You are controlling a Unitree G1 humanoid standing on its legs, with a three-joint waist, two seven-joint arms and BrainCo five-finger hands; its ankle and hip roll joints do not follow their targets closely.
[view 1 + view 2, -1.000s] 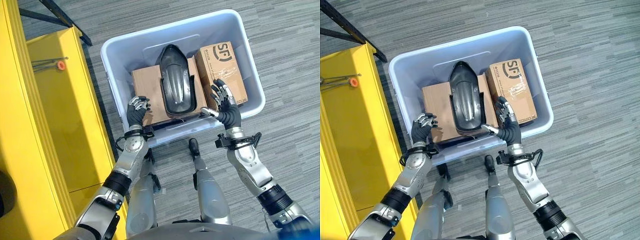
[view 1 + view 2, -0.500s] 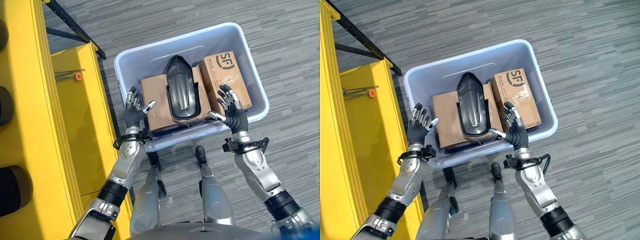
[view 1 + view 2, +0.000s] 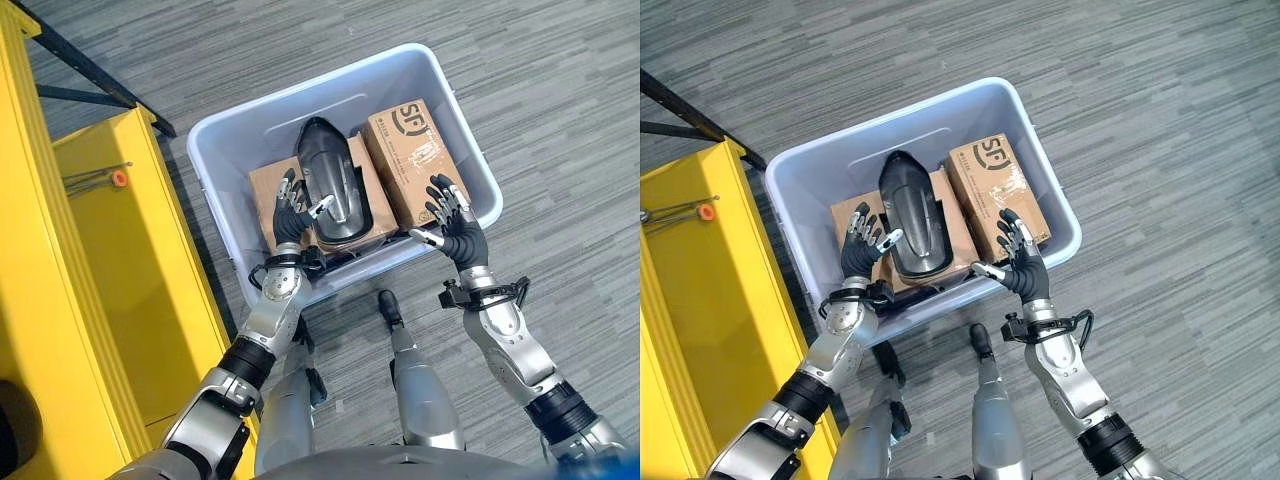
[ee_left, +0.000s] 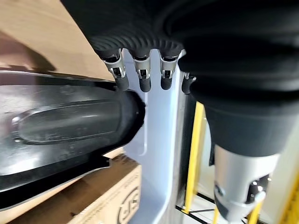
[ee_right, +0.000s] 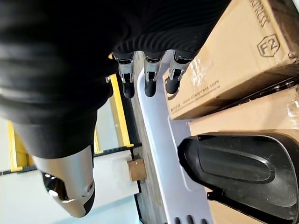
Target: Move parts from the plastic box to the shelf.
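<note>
Lying on a flat cardboard box (image 3: 268, 195) inside the plastic box (image 3: 232, 130), the black part (image 3: 335, 185) sits between the left hand (image 3: 293, 212) and right hand (image 3: 451, 226), both spread wide, holding nothing.

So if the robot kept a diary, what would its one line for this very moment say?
stage: reaching into plastic box | left hand: open, over black part | right hand: open, by printed carton | shelf: dark items already on it

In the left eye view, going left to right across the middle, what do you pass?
Yellow shelf → left hand → black part → printed cardboard box → right hand → grey carpet.
</note>
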